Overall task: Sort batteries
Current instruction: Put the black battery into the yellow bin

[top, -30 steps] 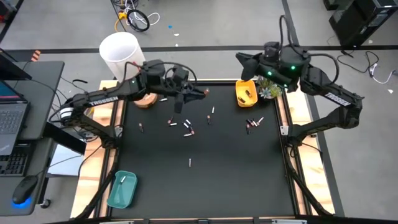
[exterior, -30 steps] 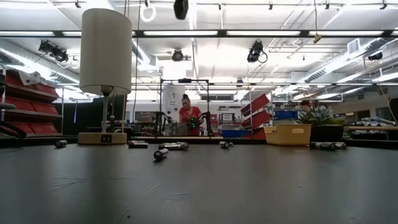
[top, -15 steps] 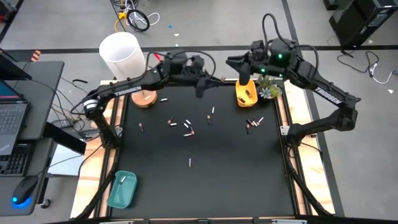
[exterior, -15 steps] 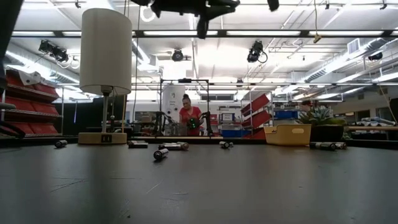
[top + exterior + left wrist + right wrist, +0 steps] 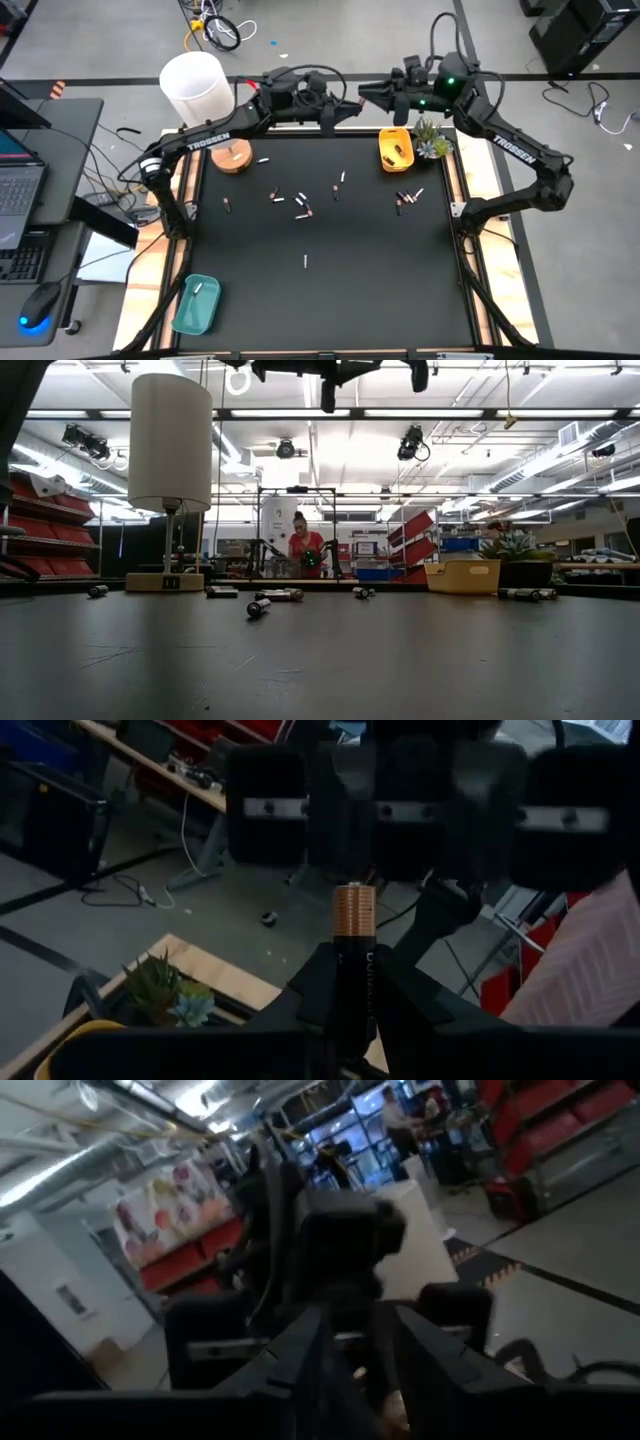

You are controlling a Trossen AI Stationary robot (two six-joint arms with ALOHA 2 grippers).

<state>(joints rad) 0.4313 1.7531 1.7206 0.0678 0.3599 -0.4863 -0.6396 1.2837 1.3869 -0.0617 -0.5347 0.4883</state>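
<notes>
Left claw (image 5: 352,107), raised over the bench's (image 5: 330,290) far edge, is clamped on a battery (image 5: 353,960); right claw (image 5: 368,94) faces it, fingers apart.

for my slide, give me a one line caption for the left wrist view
Left gripper holds a dark cylindrical battery with a copper end upright, facing the right gripper close ahead.

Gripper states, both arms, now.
Left gripper: shut on a dark battery with a copper end.
Right gripper: open.
</notes>
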